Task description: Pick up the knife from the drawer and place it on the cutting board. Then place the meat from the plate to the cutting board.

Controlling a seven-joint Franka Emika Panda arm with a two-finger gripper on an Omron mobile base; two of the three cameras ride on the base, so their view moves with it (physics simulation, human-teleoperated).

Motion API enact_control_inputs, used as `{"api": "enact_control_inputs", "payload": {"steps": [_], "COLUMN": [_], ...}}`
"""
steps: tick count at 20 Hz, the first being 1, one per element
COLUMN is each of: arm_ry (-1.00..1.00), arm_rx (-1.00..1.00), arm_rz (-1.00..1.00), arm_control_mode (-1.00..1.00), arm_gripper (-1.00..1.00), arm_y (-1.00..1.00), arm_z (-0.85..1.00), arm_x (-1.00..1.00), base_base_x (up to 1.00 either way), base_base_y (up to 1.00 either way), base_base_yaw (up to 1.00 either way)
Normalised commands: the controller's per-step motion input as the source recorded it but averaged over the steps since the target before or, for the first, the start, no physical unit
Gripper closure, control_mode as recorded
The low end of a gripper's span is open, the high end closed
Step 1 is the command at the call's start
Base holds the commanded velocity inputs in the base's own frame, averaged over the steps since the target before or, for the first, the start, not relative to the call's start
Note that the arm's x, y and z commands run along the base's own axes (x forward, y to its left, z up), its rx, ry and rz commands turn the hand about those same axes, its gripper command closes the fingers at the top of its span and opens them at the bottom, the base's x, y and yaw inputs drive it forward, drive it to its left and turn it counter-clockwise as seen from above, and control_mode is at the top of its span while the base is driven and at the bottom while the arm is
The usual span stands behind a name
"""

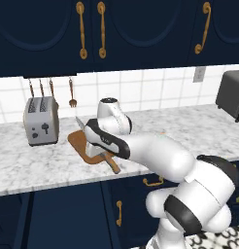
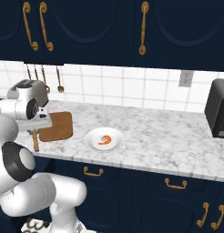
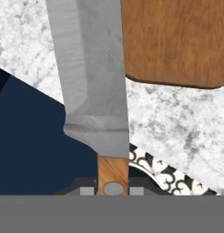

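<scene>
The jaws (image 3: pixel 113 189) are clamped on the brown wooden handle of the knife (image 3: pixel 93 77), holding it over the front edge of the marble worktop (image 1: pixel 24 163). In the hand view the grey blade runs straight out from the jaws, long axis in line with them, its far end passing out of the picture; part of it lies over the worktop and part over the open dark navy drawer below the edge. The cutting board (image 3: pixel 173 41) lies ahead of the jaws and off to one side of the blade, a rounded corner just beside it; I cannot tell whether blade and board touch.

From the left base view the arm's forearm crosses in front of the board, hiding much of it, and the handle pokes out below the hand toward the worktop's front edge. Beyond the jaws on the far side of the board stands a grey toaster (image 1: pixel 41 121), and brass-handled utensils (image 1: pixel 72 95) hang on the tiled wall behind it.

From the right base view the white plate (image 2: pixel 104 139) sits on the worktop on the opposite side of the board from the jaws, near the board but apart from it, with the curled orange-red meat (image 2: pixel 104 140) lying in its middle. Well beyond the plate a dark box-shaped appliance (image 2: pixel 218 109) stands on the worktop.
</scene>
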Motion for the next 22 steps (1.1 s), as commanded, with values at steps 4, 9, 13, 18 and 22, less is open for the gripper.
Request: {"api": "enact_control_inputs", "payload": {"steps": [4, 9, 13, 18, 22], "arm_ry": [0.18, 0.08, 0.05, 0.00, 0.00], "arm_rx": [0.00, 0.00, -0.01, -0.02, -0.03], "arm_rz": [0.00, 0.00, -0.03, -0.06, -0.07], "arm_control_mode": [-1.00, -1.00, -1.00, -1.00, -1.00], "arm_gripper": [1.00, 1.00, 1.00, 1.00, 1.00], "arm_y": [-0.03, 0.00, 0.03, 0.19, 0.32], "arm_z": [0.23, -0.02, -0.13, -0.24, -0.37], "arm_x": [0.34, 0.54, 0.72, 0.55, 0.44], "base_base_x": [0.00, 0.00, 0.00, 0.00, 0.00], "base_base_y": [0.00, 0.00, 0.00, 0.00, 0.00], "base_base_yaw": [0.00, 0.00, 0.00, 0.00, 0.00]}}
